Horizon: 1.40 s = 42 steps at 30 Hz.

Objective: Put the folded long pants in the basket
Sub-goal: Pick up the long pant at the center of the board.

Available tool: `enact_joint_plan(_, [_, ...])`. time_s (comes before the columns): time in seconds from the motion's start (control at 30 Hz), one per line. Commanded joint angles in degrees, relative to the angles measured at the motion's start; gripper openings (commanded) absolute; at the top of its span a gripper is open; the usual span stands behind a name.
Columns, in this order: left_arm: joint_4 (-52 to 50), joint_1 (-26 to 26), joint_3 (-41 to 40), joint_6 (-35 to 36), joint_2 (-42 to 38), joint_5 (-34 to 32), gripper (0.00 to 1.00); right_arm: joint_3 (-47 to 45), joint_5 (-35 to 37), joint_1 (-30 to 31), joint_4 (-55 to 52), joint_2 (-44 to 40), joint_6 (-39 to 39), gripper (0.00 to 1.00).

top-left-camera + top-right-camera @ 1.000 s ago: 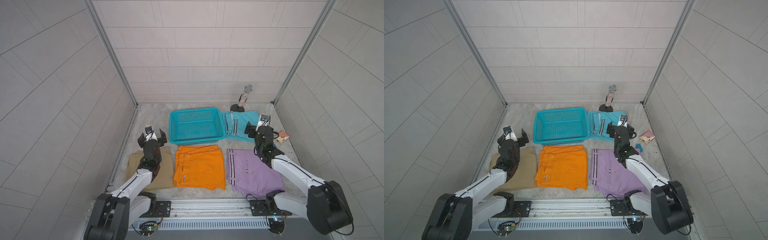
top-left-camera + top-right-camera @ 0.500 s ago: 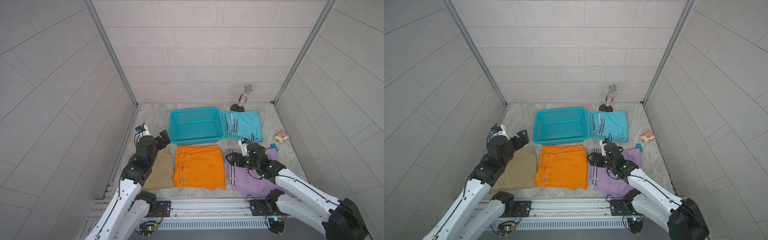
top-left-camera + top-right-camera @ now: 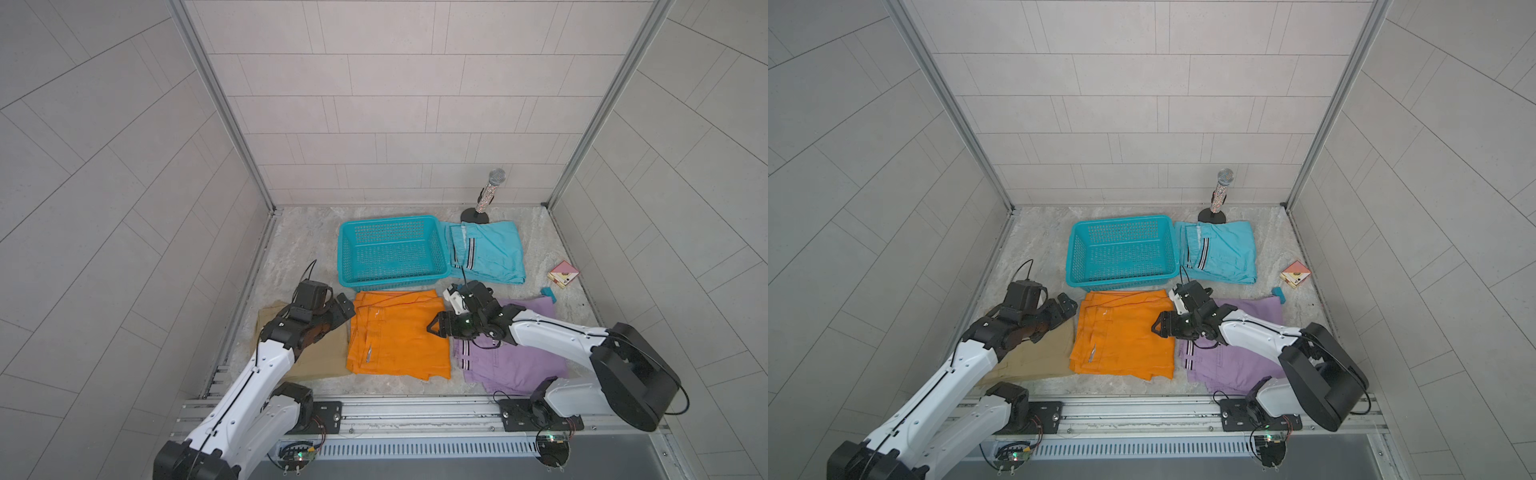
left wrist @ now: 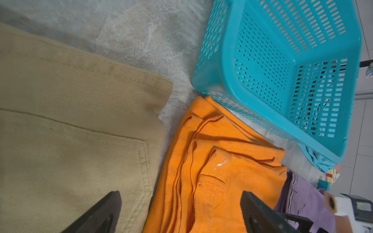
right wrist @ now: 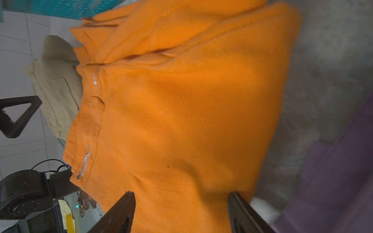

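Tan cloth at far left: the tan pair (image 3: pixel 299 353) lies flat on the bench (image 3: pixel 299 249), partly hidden under the left arm. Just right of it the left gripper (image 3: pixel 344 308) hovers low over the seam between tan and orange. Its wrist view shows the jaws spread wide and holding nothing, with one finger (image 4: pixel 101 213) above tan cloth and the other above orange.

Centre: the orange pair (image 3: pixel 399 336) lies flat, its far edge just beside the near wall of the basket (image 3: pixel 392 279). No pants are in the basket; all four pairs are on the bench.

Right of centre: the right gripper (image 3: pixel 436 326) is at the orange pair's right edge, its arm reaching over the lilac pair (image 3: pixel 515 365). In its wrist view the jaws stand apart with the orange edge between them, not visibly pinched. The light blue pair (image 3: pixel 490 253) lies hard against the basket's right wall.

Judgement: the step in hand looks like a two-arm pick of the orange pair. Notes for doing it well:
- The left arm should shift rightward so both jaws bracket orange only. As they stand, a close could catch the tan edge too.
- Each side should bite through every layer, or the lower layers will hang and the fold will open.
- The right jaws should stay off the lilac striped trim just beside them.
- Both sides should lift level and together, clear the near rim, then lower the pair flat.
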Motion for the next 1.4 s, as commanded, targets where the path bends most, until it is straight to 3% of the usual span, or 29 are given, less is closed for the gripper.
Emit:
enact_joint_plan(0.0, [-1.0,-0.1,-0.6,0.2,1.6,3.3,1.0,1.2,4.6,0.8,-3.9,0.4,-2.2,0.76])
enact_joint_plan(0.27, [1.4,-0.3,-0.4,0.4,4.4,6.7,1.0,1.0,14.5,1.0,-9.6,-7.5,-5.2,0.81])
enact_joint_plan(0.43, [2.1,-0.5,-0.5,0.9,5.6,7.4,1.0,2.0,5.9,1.0,-4.8,0.3,-4.4,0.78])
enact_joint_plan(0.57, [2.2,-0.6,-0.8,1.2,6.8,7.8,1.0,4.0,3.0,2.2,0.0,6.9,-2.8,0.73])
enact_joint_plan(0.63, [2.5,-0.6,-1.3,1.4,7.0,8.1,1.0,5.1,3.4,2.3,-1.1,9.2,-3.6,0.62])
enact_joint_plan(0.67, [2.9,-0.7,-1.4,1.5,7.2,8.7,1.0,5.7,3.7,2.2,-2.1,9.9,-4.3,0.5])
enact_joint_plan(0.73, [3.9,-1.1,-1.7,1.5,7.4,10.0,1.0,6.0,5.1,1.9,-4.3,9.5,-5.3,0.18])
enact_joint_plan(0.8, [4.9,-1.9,-1.7,1.5,7.6,10.8,1.0,5.1,8.0,1.4,-5.8,7.2,-5.8,0.0])
enact_joint_plan(1.07, [13.9,-6.8,-4.1,-1.4,11.6,12.0,1.0,1.8,11.5,-4.4,-11.1,0.0,-9.3,0.0])
enact_joint_plan(1.37, [33.2,-8.3,-10.3,-3.2,22.1,15.7,0.99,1.1,8.5,-5.9,-10.4,1.7,-10.3,0.0])
